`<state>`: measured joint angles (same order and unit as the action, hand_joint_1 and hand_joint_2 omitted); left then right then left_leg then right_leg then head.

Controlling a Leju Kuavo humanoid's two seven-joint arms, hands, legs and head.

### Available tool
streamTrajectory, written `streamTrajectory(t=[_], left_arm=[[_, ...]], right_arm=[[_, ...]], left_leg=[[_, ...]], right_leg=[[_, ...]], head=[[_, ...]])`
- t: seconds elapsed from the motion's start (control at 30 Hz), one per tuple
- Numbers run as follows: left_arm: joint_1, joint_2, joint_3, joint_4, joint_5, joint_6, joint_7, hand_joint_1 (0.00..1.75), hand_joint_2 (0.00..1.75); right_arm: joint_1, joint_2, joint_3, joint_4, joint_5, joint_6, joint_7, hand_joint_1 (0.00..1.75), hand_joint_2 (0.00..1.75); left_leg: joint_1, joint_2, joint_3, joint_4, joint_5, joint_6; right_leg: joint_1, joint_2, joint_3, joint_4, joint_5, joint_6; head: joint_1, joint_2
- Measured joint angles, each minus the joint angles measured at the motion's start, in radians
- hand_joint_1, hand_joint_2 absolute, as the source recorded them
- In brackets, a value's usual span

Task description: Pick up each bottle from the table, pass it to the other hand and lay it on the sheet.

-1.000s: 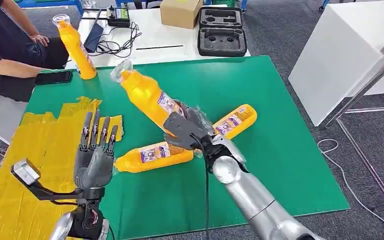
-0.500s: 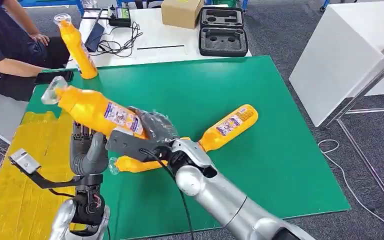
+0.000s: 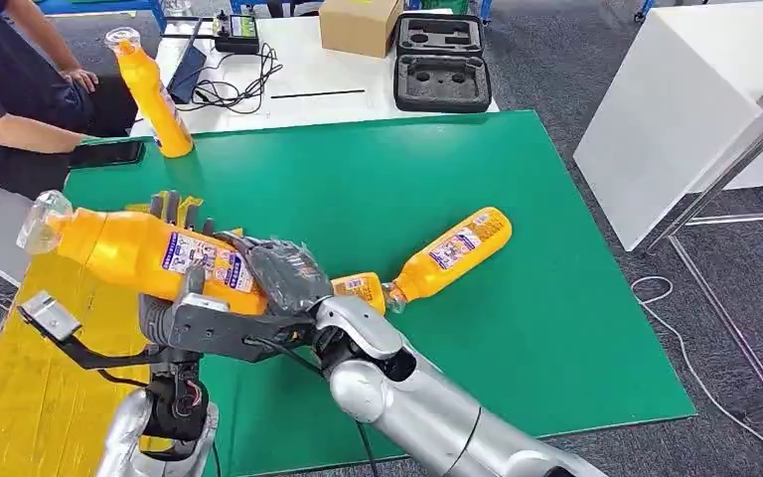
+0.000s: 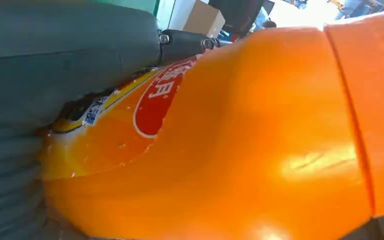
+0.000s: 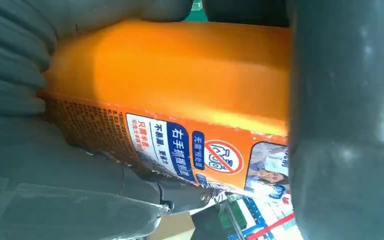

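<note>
1. Right hand point(image 3: 278, 278) grasps the held bottle point(image 3: 149, 250) at its base; it lies nearly level in the air, cap to the left, over the yellow sheet point(image 3: 30, 397).
2. Left hand point(image 3: 174, 298) is behind the bottle, fingers point(image 3: 166, 207) upright; can't tell if they grip.
3. Two bottles lie on the green counter point(image 3: 556, 298): right bottle point(image 3: 452, 248), middle bottle point(image 3: 358, 288).
4. Far-left bottle point(image 3: 154, 99) stands upright.

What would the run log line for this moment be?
phase: handover | right hand: grips held bottle | left hand: against it, grip unclear | sheet: no bottle

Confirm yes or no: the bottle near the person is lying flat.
No. That bottle stands upright at the far left corner of the green mat.
</note>
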<state>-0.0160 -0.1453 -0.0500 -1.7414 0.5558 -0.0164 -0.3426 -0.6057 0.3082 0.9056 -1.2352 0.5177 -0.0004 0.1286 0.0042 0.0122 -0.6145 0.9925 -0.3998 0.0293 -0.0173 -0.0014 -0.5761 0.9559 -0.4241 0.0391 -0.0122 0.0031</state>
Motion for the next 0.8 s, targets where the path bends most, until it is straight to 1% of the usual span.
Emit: streamTrajectory(t=[0.17,0.2,0.23,0.27,0.3,0.53,0.8], left_arm=[[0.003,0.0,0.006,0.0,0.0,0.0,-0.001,0.0,1.75],[0.004,0.0,0.006,0.0,-0.001,0.002,-0.002,0.07,1.75],[0.007,0.0,0.007,-0.001,-0.001,0.007,-0.004,1.41,1.75],[0.014,0.0,0.008,-0.003,-0.002,0.012,-0.006,1.71,1.75],[0.02,0.0,0.008,-0.005,-0.003,0.018,-0.011,1.75,1.75],[0.082,-0.002,0.026,-0.037,-0.004,0.038,-0.037,1.75,1.75],[0.106,-0.01,0.052,-0.053,-0.003,0.041,-0.045,1.75,1.75]], right_arm=[[0.0,0.0,0.003,0.0,0.0,0.0,0.0,1.75,1.75],[0.0,0.0,0.004,0.0,0.003,0.003,0.0,1.75,1.75],[0.0,0.0,0.006,0.0,0.005,0.006,0.0,1.75,1.75],[0.0,0.0,0.008,0.0,0.006,0.011,-0.001,1.75,1.75],[0.001,0.0,0.014,0.0,0.007,0.014,-0.002,1.75,1.75],[-0.002,0.007,0.039,0.032,0.006,0.03,-0.045,1.75,1.75],[-0.008,0.022,0.048,0.067,0.003,0.034,-0.067,1.75,1.75]], left_leg=[[0.0,0.0,0.0,0.0,0.0,0.0],[0.0,0.0,0.0,0.0,0.0,0.0],[0.0,0.0,0.0,0.0,0.0,0.0],[0.0,0.0,0.0,0.0,0.0,0.0],[0.0,0.0,0.0,0.0,0.0,0.0],[0.0,0.0,0.0,0.0,0.0,0.0],[0.0,0.0,0.0,0.0,0.0,0.0]], right_leg=[[0.0,0.0,0.0,0.0,0.0,0.0],[0.0,0.0,0.0,0.0,0.0,0.0],[0.0,0.0,0.0,0.0,0.0,0.0],[0.0,0.0,0.0,0.0,0.0,0.0],[0.0,0.0,0.0,0.0,0.0,0.0],[0.0,0.0,0.0,0.0,0.0,0.0],[0.0,0.0,0.0,0.0,0.0,0.0]], head=[[0.0,0.0],[0.0,0.0],[0.0,0.0],[0.0,0.0],[0.0,0.0],[0.0,0.0],[0.0,0.0]])
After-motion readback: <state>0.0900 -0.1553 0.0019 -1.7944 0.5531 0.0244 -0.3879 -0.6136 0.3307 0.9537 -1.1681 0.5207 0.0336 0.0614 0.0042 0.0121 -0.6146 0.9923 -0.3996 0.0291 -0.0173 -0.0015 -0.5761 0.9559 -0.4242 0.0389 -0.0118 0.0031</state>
